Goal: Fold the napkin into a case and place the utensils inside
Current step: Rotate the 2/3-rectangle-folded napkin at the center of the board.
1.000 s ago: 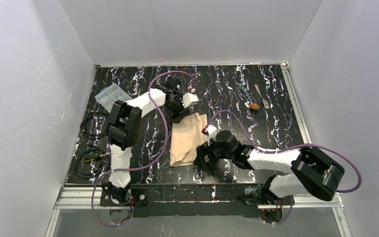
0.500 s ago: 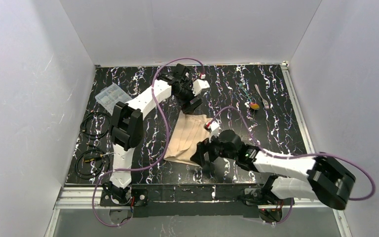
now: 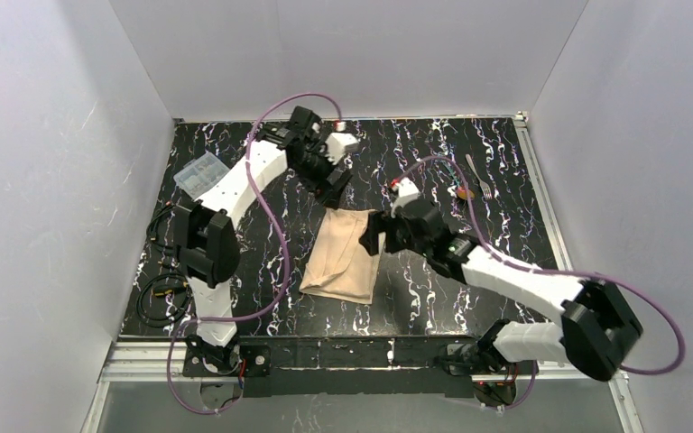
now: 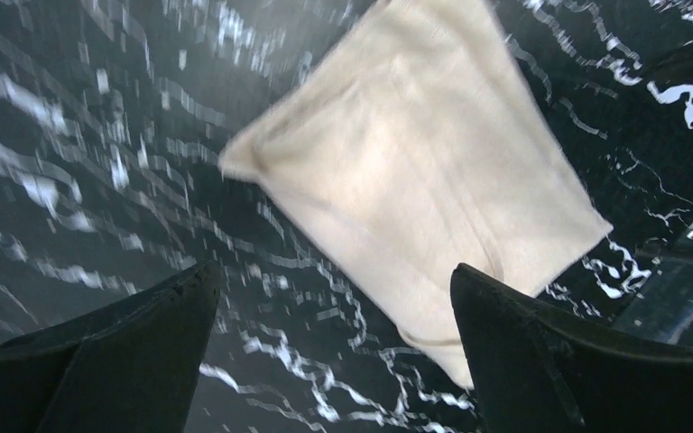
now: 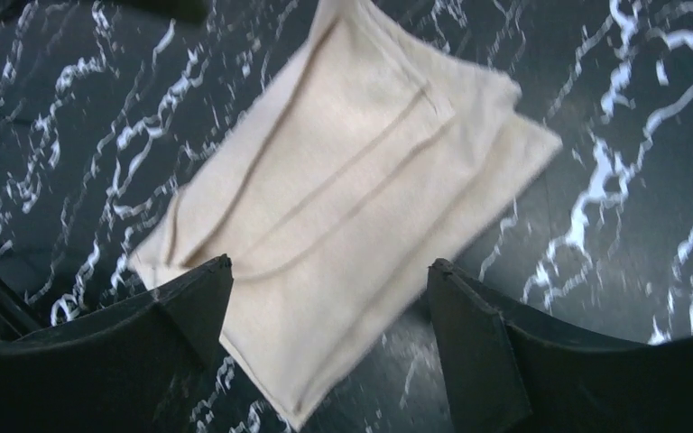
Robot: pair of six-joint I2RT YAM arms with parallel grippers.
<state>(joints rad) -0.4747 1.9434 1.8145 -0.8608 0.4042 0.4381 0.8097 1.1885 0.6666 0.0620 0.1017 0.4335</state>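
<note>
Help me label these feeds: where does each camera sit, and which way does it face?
Top external: fixed high behind the robot, looking down on the table; both arms show.
Left wrist: on the left arm, looking down at the napkin; its jaws, apart, frame the bottom.
Right wrist: on the right arm, likewise; jaws apart at the bottom.
All three share the napkin.

Black white-veined table [image 3: 415,144]; plain white walls [image 3: 352,54] enclosing.

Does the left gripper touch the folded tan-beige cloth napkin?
Apart. In the left wrist view the open left gripper hangs above the folded tan-beige cloth napkin, well clear of it.
</note>
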